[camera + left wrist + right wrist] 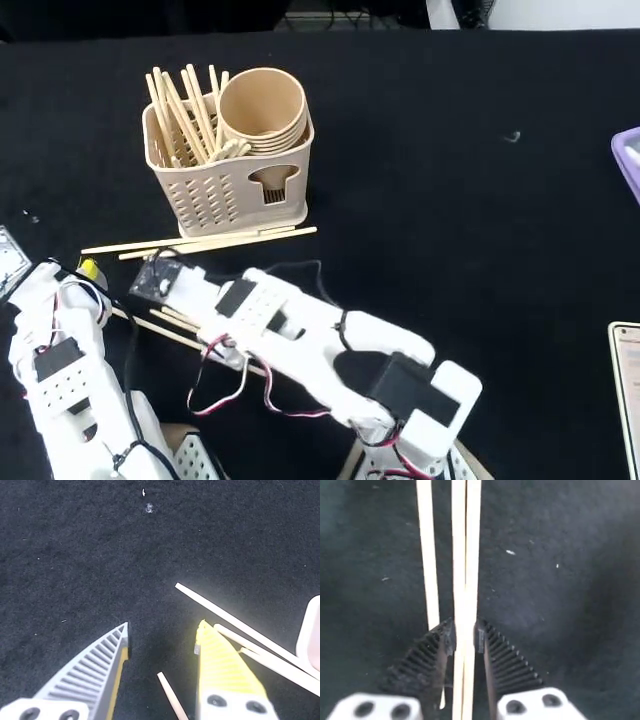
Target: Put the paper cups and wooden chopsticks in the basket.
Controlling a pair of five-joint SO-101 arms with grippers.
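A beige slotted basket (215, 192) stands at the back left of the black table, holding stacked paper cups (262, 108) and several wooden chopsticks (180, 110). More chopsticks (200, 241) lie just in front of it. My right gripper (150, 283) (465, 630) is low over the table in front of them, its black fingers shut on a pair of chopsticks (465, 555); a third chopstick (426, 555) lies outside the jaws. My left gripper (88, 270) (164, 627) hovers open beside it, holding nothing, with loose chopsticks (235, 622) next to its yellow finger (220, 670).
A purple object (628, 160) and a white card (626, 370) sit at the table's right edge. The small pale item (10, 262) at the left edge is part of my left arm. Both arms crowd the front left corner.
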